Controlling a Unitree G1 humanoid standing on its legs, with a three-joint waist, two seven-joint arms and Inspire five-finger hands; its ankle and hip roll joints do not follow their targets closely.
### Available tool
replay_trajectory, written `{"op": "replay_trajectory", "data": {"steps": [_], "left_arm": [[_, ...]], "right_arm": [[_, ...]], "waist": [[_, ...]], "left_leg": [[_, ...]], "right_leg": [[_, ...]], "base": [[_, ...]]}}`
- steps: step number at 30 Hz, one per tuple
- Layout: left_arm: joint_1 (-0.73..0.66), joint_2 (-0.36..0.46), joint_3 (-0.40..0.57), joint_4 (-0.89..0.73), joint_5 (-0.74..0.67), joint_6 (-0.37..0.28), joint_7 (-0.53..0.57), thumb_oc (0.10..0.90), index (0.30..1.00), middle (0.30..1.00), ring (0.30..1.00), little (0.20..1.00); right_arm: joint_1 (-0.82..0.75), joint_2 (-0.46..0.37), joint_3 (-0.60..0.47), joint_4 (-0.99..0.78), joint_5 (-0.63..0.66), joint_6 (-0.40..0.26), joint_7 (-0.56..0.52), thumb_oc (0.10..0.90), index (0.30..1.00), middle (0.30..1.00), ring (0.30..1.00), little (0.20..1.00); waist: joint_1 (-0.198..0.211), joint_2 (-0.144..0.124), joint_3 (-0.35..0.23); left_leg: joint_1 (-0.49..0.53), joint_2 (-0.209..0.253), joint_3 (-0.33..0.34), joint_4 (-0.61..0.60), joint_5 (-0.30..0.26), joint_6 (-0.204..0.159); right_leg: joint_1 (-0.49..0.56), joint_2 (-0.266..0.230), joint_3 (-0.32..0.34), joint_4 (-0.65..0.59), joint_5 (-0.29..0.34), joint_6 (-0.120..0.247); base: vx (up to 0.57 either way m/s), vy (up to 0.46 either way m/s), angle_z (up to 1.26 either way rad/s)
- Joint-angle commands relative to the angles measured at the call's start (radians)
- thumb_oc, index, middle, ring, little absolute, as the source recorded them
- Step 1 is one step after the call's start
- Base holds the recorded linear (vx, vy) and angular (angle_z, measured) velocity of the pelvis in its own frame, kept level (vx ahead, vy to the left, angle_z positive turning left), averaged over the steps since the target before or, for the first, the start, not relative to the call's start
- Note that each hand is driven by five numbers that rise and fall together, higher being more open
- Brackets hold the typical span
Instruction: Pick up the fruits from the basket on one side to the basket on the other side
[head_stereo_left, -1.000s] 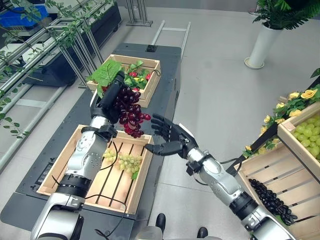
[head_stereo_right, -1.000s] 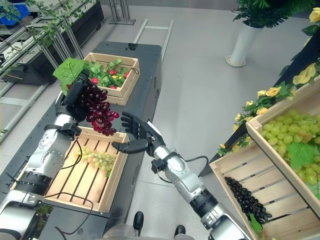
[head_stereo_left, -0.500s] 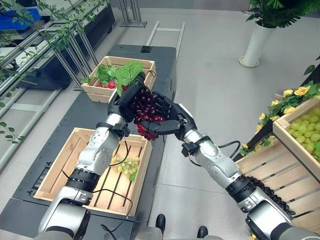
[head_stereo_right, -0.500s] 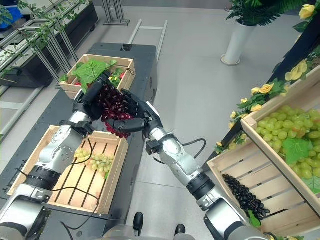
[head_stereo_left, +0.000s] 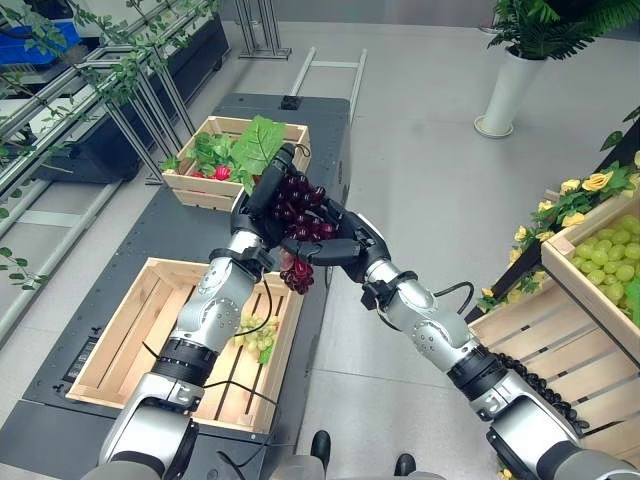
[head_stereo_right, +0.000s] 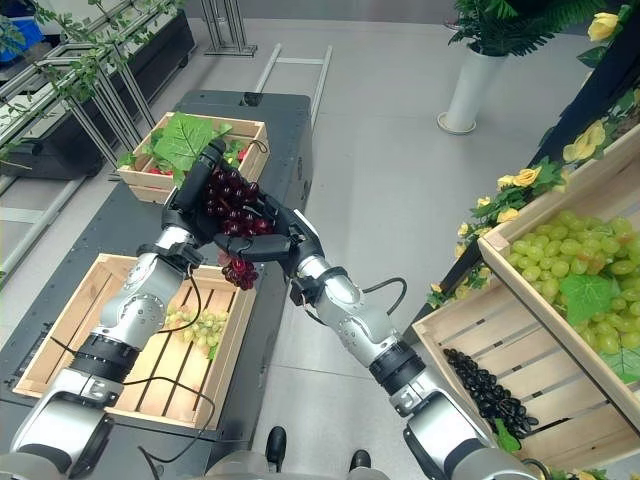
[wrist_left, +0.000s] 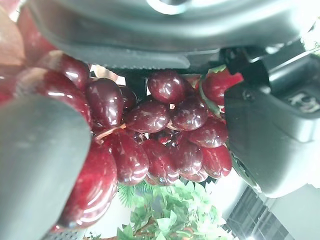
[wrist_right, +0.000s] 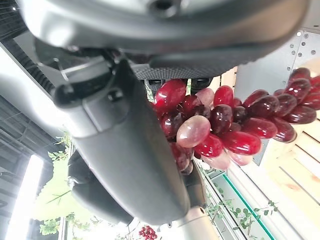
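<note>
My left hand (head_stereo_left: 262, 205) and my right hand (head_stereo_left: 335, 243) both curl around the red grapes (head_stereo_left: 298, 218), mid-frame. Below, the wooden crate (head_stereo_left: 122, 340) holds green grapes (head_stereo_left: 254, 336). The upper-left crate (head_stereo_left: 215, 192) holds leaves.

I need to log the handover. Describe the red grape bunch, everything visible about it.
The red grape bunch is a cluster of glossy dark red, oval berries that look like plastic, some paler pink. It is held in the air above the far edge of the wooden crate with green grapes, its tip hanging down. The left hand curls round its upper part from behind, and the right hand cradles it from the other side, so both hands touch it. A green leaf shows behind its top.
</note>
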Motion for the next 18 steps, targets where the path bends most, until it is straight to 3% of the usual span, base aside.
{"op": "replay_trajectory", "data": {"steps": [1,5,12,18], "left_arm": [[-0.266,-0.068,-0.036,0.007,-0.030,-0.129,-0.029,0.400,0.300,0.300,0.300,0.300],[-0.282,-0.065,-0.036,0.017,-0.039,-0.131,-0.037,0.400,0.300,0.300,0.300,0.300],[-0.305,-0.074,-0.049,-0.030,-0.043,-0.124,-0.014,0.400,0.300,0.300,0.300,0.300],[-0.323,-0.075,-0.056,-0.054,-0.047,-0.131,0.000,0.400,0.300,0.300,0.300,0.300]], "right_arm": [[-0.097,0.160,0.000,0.029,0.098,-0.055,0.163,0.800,0.900,0.900,0.900,0.900],[-0.096,0.159,-0.004,0.030,0.142,-0.045,0.247,0.800,0.900,0.900,0.900,0.900],[-0.085,0.157,0.005,0.072,0.169,-0.045,0.304,0.800,0.900,0.900,0.900,0.900],[-0.069,0.163,0.014,0.135,0.158,-0.035,0.252,0.800,0.900,0.900,0.900,0.900]], "waist": [[0.012,0.012,-0.201],[0.012,0.011,-0.204],[0.014,0.010,-0.205],[0.013,0.011,-0.204]], "left_leg": [[0.012,-0.078,-0.031,0.001,-0.109,0.007],[0.013,-0.079,-0.032,0.001,-0.110,0.008],[0.012,-0.080,-0.033,0.001,-0.111,0.009],[0.012,-0.079,-0.031,0.001,-0.113,0.008]], "right_leg": [[-0.020,0.045,-0.039,0.002,-0.014,-0.070],[-0.019,0.044,-0.040,0.002,-0.013,-0.066],[-0.020,0.041,-0.043,0.002,-0.015,-0.063],[-0.021,0.039,-0.042,0.002,-0.014,-0.061]], "base": [[0.00,0.000,0.00],[0.00,0.000,0.00],[0.00,0.000,0.00],[0.00,0.000,0.00]]}}
